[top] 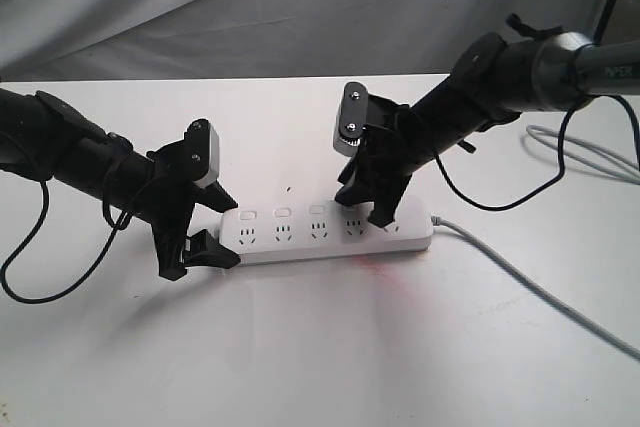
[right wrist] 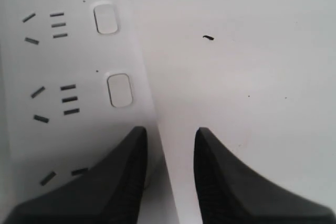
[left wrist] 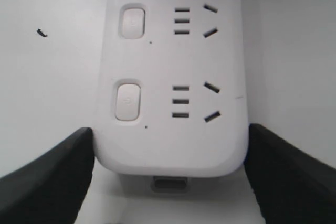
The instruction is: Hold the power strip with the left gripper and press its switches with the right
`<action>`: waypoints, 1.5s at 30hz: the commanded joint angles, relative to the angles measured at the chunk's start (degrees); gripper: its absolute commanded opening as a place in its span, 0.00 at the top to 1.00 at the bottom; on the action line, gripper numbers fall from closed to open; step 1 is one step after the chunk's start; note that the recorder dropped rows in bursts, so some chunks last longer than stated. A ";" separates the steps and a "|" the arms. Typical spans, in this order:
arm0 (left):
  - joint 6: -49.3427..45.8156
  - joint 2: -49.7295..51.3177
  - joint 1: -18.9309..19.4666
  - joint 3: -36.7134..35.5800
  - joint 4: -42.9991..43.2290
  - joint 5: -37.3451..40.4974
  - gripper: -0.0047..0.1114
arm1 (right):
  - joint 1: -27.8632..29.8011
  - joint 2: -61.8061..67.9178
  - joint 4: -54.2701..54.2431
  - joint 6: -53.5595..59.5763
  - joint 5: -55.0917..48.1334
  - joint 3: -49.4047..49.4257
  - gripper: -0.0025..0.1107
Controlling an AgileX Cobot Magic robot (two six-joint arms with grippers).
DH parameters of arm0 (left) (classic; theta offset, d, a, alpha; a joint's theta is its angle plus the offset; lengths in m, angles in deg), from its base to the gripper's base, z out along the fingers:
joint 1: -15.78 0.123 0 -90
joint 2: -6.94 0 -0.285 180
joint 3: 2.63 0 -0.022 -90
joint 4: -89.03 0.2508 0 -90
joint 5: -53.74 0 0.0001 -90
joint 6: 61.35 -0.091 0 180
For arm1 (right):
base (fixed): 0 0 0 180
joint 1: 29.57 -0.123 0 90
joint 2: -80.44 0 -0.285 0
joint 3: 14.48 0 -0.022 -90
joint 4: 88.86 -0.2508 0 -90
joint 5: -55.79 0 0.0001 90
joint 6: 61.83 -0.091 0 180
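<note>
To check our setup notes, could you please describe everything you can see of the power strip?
The power strip is a long, flat, white plastic bar with rounded ends, lying on the white table. Sockets and small switches run along it, and a grey cord leaves one end. The left end effector clamps the other end across its width. The right end effector, open, is at the cord end.

Left tool [top: 228, 231] low, jaws clamped wide apart, right tool [top: 366, 207] angled down, fingers [right wrist: 126, 182] narrowly parted
</note>
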State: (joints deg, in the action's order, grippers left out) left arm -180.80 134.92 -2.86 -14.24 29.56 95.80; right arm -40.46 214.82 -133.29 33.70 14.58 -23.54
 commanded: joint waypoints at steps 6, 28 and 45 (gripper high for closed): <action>-0.49 0.07 -0.16 0.03 1.79 -0.97 0.39 | 0.14 0.97 2.50 0.32 -0.21 0.22 0.71; -0.49 0.07 -0.16 0.03 1.79 -0.97 0.39 | 0.36 2.93 9.50 -2.78 -1.88 0.22 0.71; -0.49 0.07 -0.16 0.03 1.79 -0.97 0.39 | 0.78 -6.62 3.98 -2.64 -4.56 0.22 0.71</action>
State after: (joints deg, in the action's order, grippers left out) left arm -180.80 134.92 -2.86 -14.24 29.56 95.80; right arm -40.34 210.56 -129.67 30.84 12.12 -23.43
